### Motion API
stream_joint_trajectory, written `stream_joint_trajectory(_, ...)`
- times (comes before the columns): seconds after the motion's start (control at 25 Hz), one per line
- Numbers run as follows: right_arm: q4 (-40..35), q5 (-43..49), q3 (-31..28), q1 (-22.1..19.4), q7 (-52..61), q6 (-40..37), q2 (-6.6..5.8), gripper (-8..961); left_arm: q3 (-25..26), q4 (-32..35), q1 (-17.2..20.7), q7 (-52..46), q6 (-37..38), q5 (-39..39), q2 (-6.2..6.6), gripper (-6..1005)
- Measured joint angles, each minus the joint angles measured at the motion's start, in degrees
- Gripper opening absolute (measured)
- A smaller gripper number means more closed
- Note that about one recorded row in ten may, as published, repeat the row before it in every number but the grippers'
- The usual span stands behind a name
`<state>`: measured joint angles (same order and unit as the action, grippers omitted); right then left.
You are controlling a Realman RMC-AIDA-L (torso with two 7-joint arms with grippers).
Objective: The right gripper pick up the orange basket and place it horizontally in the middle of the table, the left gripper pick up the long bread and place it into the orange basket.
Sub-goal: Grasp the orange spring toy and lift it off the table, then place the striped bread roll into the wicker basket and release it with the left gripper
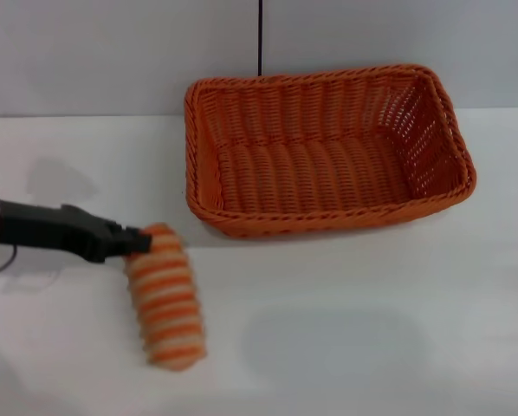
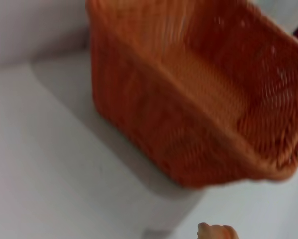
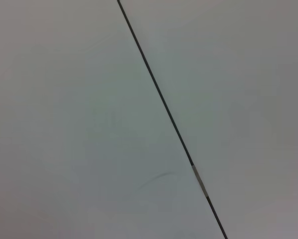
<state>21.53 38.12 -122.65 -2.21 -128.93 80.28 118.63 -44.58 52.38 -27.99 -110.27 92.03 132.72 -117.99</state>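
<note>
With the orange basket (image 1: 328, 152) already lying lengthwise near the table's (image 1: 398, 329) far edge, the left gripper (image 1: 131, 243) was clamped on the far end of the long bread (image 1: 164, 299) toward the near-left corner, so the bread step appeared under way, next calling for a lift over the basket's near rim.

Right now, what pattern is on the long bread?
Orange and cream stripes across the long bread, clearest in the head view.
</note>
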Motion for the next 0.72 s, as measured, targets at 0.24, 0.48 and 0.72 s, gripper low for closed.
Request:
stream_joint_trajectory(0.24,0.22,-0.07,-0.34,0.01,0.00,0.71,-0.11,666,0.53,9.32,0.31,-3.52,2.17,-0.59,0.15,142)
stream_joint_trajectory(0.48,0.29,-0.11,-0.77,0.03,0.00,1.35,-0.17,666,1.25,19.68,-1.23,-7.82,5.21,-0.48,0.55,101)
stream_joint_trajectory(0.72,0.13,-0.10,-0.75,1.14,0.01,2.07,-0.23,666,2.79,23.31,-7.95,-12.42,7.88,-4.08,0.12,97)
